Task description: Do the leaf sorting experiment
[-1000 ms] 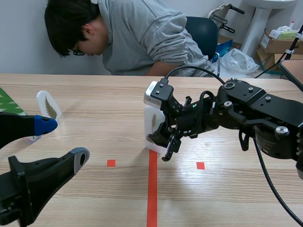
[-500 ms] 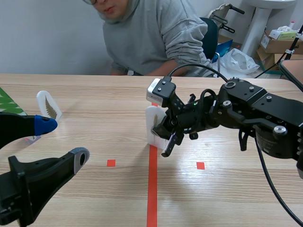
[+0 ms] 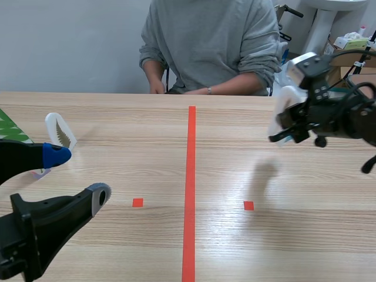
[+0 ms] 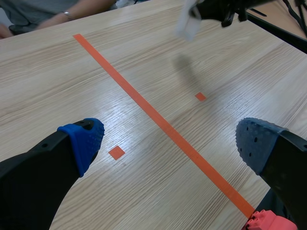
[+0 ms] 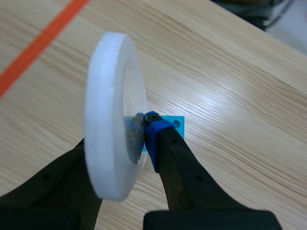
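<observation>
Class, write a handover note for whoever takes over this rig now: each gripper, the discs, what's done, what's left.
Right gripper: jaws shut on a white disc, held above the table, right side.
Left gripper: jaws open, empty, at the near left.
Leaf disc: standing on the table, far left.
Done: one disc picked up.
Left: set it down, probably right of the red line; then sort the other.

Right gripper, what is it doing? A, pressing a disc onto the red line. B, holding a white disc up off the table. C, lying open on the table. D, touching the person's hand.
B: the right gripper is shut on the disc, and the scene view shows the disc clear of the table, with its shadow on the wood below.
</observation>
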